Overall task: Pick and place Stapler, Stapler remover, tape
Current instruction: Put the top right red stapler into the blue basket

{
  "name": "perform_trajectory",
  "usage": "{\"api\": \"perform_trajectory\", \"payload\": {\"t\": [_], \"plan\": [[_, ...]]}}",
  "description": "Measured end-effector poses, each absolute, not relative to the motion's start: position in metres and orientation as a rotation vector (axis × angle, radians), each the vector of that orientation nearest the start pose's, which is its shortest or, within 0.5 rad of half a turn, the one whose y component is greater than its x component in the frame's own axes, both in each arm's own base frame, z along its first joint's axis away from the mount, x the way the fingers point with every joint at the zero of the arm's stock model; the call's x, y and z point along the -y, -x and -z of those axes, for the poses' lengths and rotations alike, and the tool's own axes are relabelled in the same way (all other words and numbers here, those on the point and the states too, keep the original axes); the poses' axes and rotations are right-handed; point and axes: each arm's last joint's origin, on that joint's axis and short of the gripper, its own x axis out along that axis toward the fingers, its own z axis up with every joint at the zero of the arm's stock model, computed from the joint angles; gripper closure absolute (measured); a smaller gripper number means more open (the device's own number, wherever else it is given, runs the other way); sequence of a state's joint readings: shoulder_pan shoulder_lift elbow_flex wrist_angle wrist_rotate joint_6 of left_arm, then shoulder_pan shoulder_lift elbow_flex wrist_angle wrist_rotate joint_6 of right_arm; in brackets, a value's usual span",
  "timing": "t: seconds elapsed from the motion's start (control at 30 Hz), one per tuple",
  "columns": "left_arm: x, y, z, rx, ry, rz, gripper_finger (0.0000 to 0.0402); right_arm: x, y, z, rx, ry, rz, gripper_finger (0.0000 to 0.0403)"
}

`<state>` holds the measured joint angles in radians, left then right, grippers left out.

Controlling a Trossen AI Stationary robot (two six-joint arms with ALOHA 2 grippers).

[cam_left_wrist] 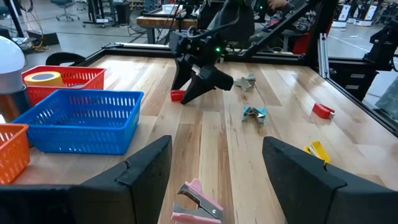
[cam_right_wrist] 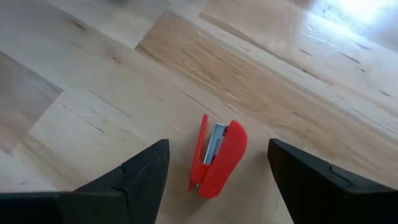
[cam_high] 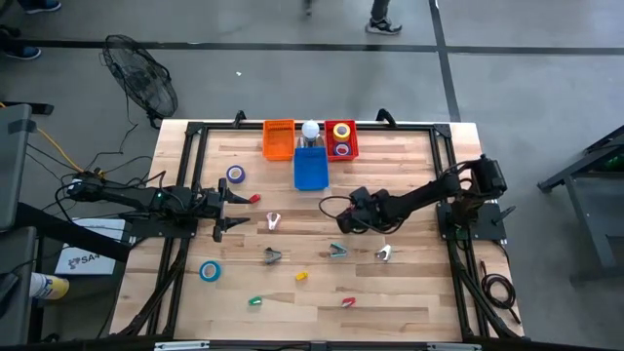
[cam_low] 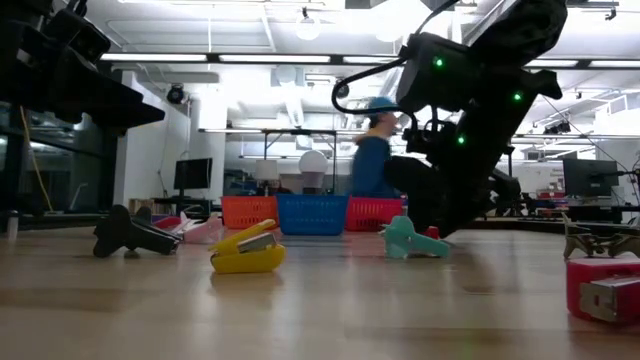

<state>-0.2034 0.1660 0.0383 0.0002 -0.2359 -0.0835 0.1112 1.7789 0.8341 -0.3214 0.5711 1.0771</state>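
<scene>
My right gripper (cam_right_wrist: 217, 144) hangs open, tilted down over a small red stapler (cam_right_wrist: 217, 158) that lies flat on the wood between its fingers, untouched; from the left wrist view the stapler (cam_left_wrist: 178, 95) lies at the gripper's tip. In the high view the gripper (cam_high: 339, 224) is mid-table and hides the stapler. My left gripper (cam_high: 229, 210) waits open at the left, a pink stapler (cam_left_wrist: 196, 202) remover lying before it. Blue tape rolls (cam_high: 235, 174) (cam_high: 210, 270) lie on the left side. A teal stapler remover (cam_high: 337, 251) lies near the right gripper.
Orange (cam_high: 279, 139), blue (cam_high: 310, 168) and red (cam_high: 341, 138) baskets stand at the far edge, the red one holding tape rolls. Other staplers and removers lie scattered: yellow (cam_high: 301, 276), green (cam_high: 255, 302), red (cam_high: 348, 302), grey (cam_high: 383, 253). A person is behind the table (cam_low: 372, 150).
</scene>
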Motion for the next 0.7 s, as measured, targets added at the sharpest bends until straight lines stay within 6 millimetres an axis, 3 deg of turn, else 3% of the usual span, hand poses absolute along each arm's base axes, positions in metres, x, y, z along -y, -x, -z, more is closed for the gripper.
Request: {"api": "perform_trajectory", "payload": {"t": [0.7], "plan": [[0.015,-0.105,-0.163,-0.123,0.055,-0.038,0.0156,-0.002,-0.296,-0.108,-0.964,-0.476,0.851,0.0332]]}}
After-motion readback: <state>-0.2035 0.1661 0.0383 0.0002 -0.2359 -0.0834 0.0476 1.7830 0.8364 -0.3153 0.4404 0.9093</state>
